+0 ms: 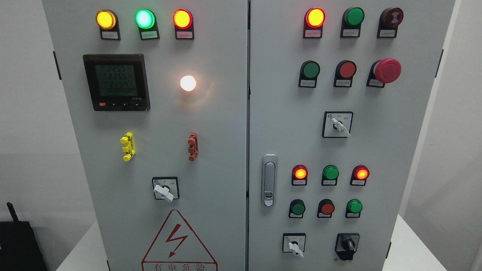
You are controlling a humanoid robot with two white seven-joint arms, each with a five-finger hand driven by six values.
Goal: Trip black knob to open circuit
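Observation:
The black knob (pixel 348 245) sits at the lower right of the right cabinet door (pixel 399 150), on a black plate, with its handle pointing roughly upright. To its left is a white selector switch (pixel 294 245) turned toward the lower right. Neither robot hand nor arm shows anywhere in the head view.
A grey two-door electrical cabinet fills the view, with lit and unlit indicator lamps, a red mushroom stop button (pixel 387 70), a door latch handle (pixel 269 180), a digital meter (pixel 116 82) and two more white selector switches (pixel 339 126) (pixel 164 191). A black object (pixel 19 244) stands at the lower left.

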